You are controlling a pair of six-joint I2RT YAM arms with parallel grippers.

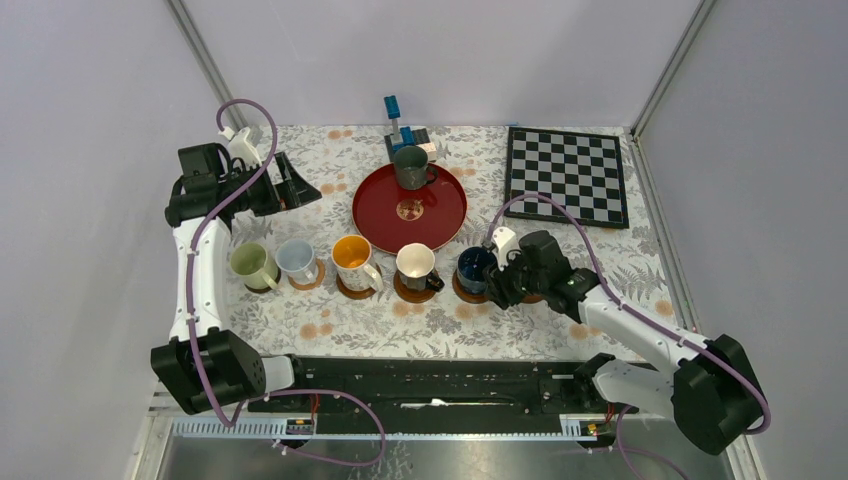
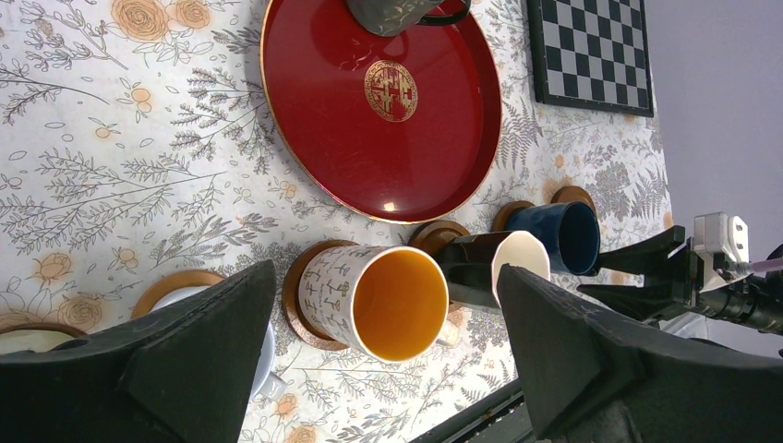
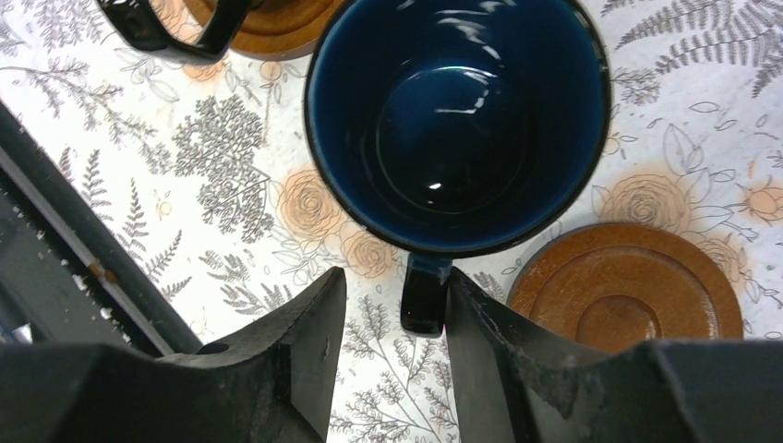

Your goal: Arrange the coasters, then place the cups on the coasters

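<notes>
R gripper [image 3: 392, 309] jaws part-open astride blue cup [image 3: 457, 120] handle, gap one side. Bare coaster [image 3: 628, 286] just right. Grey cup [image 1: 412, 167] far ahead-left on tray [image 1: 375, 215]. L gripper [image 2: 386, 277] wide open.

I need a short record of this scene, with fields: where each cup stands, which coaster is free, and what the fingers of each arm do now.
front row, left to right: pale green cup, light blue cup, orange-lined cup, black cup, dark blue cup
on red tray: grey-green cup
free coaster: beside the dark blue cup
right fingers: parted, either side of the dark blue cup's handle
left fingers: wide open, holding nothing
also on table: chessboard
</notes>
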